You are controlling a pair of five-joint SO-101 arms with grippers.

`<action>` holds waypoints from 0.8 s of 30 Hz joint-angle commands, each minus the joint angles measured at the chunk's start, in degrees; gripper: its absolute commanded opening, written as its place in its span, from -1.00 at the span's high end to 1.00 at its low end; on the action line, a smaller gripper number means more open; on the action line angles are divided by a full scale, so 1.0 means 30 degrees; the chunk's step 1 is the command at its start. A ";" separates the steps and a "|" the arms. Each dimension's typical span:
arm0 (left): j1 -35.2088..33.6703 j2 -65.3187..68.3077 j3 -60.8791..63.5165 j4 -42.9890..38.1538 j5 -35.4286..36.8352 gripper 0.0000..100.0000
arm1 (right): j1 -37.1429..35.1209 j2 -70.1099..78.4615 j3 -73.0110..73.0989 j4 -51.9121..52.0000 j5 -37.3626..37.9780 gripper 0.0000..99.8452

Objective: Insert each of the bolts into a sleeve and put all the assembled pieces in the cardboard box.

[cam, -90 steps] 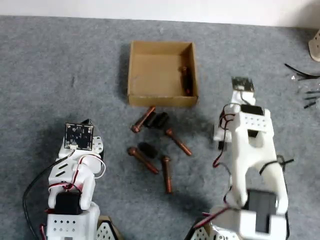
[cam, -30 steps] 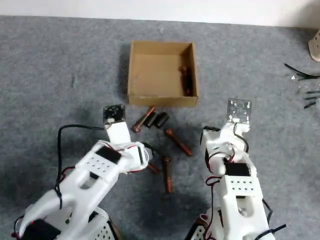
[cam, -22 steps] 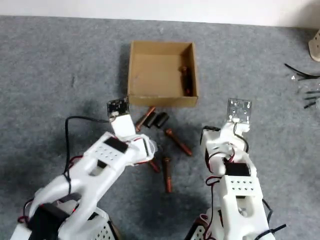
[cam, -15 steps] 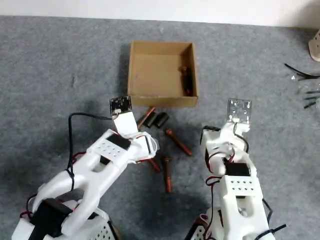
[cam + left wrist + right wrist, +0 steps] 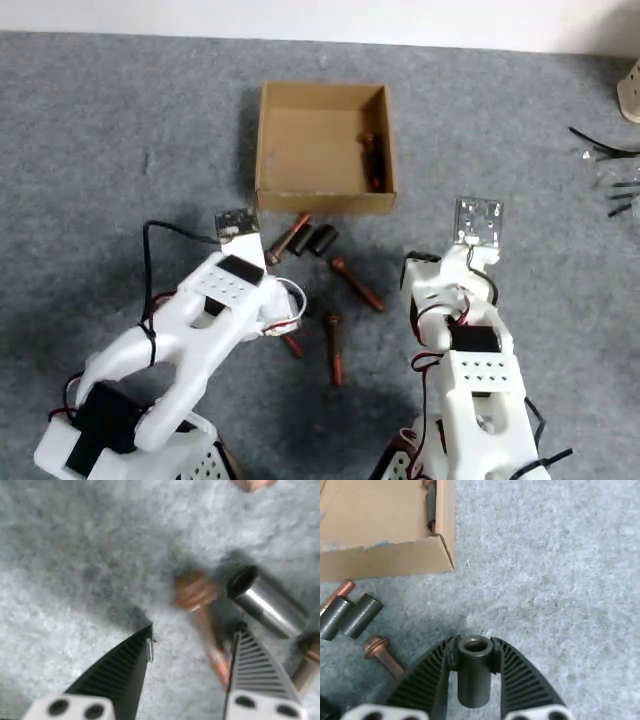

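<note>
Looking down on a grey carpeted table (image 5: 120,120), two white robot arms reach in from 7 o'clock and 5 o'clock. A cardboard box (image 5: 322,200) sits at 12 o'clock, open side up. One assembled piece (image 5: 371,160) already lies along its 3 o'clock wall.

Loose parts are scattered just off the box's 6 o'clock side, near the table's centre. A slanted bolt (image 5: 287,238) lies just beside a black sleeve (image 5: 320,240). A second bolt (image 5: 356,283) and a third bolt (image 5: 334,348) lie farther toward 6 o'clock.

The left gripper (image 5: 195,627) hangs low over the carpet with its fingers spread wide. It straddles a copper bolt (image 5: 196,592) that lies flat between them. The view is blurred, so contact cannot be judged. A spare sleeve (image 5: 267,605) rests just beside that bolt. The wide spread probably lets the fingers drop on either side of the shank before closing.

The right gripper (image 5: 473,647) is clamped on a dark sleeve (image 5: 472,675), held above the carpet between 4 and 5 o'clock of the box. The sleeve's open bore points out past the fingertips. This likely presents the hole so the other arm can push a bolt in.

By this layout, one piece is finished and several bolts are not yet sleeved.
</note>
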 commanded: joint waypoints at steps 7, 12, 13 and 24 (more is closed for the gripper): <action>-0.1363 0.0044 -0.0103 -0.0879 0.1172 0.52 | -0.0190 -0.0454 -0.0132 -0.0513 -0.0147 0.99; -0.1216 0.0044 -0.0015 -0.0996 0.1231 0.52 | -0.0190 -0.0454 -0.0132 -0.0513 -0.0147 0.99; -0.1128 0.0044 -0.0015 -0.0996 0.1231 0.52 | -0.0190 -0.0454 -0.0132 -0.0513 -0.0147 0.99; -0.0659 0.0044 -0.0015 -0.1026 0.1114 1.00 | -0.0161 -0.0454 -0.0161 -0.0513 -0.0088 0.99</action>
